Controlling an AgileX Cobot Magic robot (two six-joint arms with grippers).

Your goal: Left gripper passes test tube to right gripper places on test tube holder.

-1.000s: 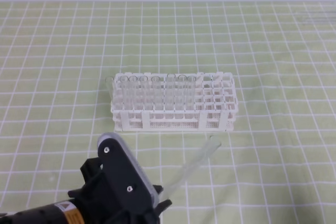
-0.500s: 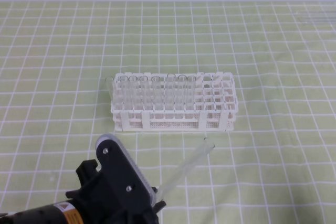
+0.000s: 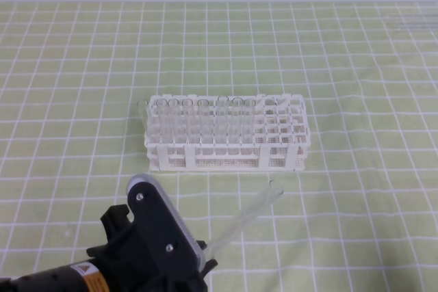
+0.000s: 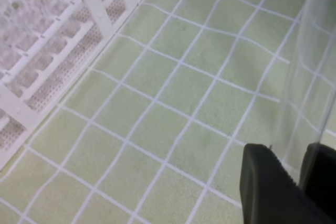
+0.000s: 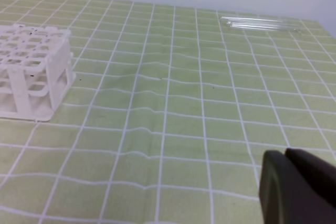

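From the high view I see my left gripper (image 3: 205, 259) at the near left edge, clamped on the test tube (image 3: 248, 215), which slants up to the right, its open rim just near of the test tube holder (image 3: 226, 135). In the left wrist view the tube (image 4: 310, 72) stands pinched between the black fingers (image 4: 268, 182). In the right wrist view my right gripper (image 5: 286, 169) has its fingers together, empty, over the green cloth (image 5: 173, 103); loose tubes (image 5: 260, 23) lie far right.

Bright, even light; faint shadows; wrist views soft.
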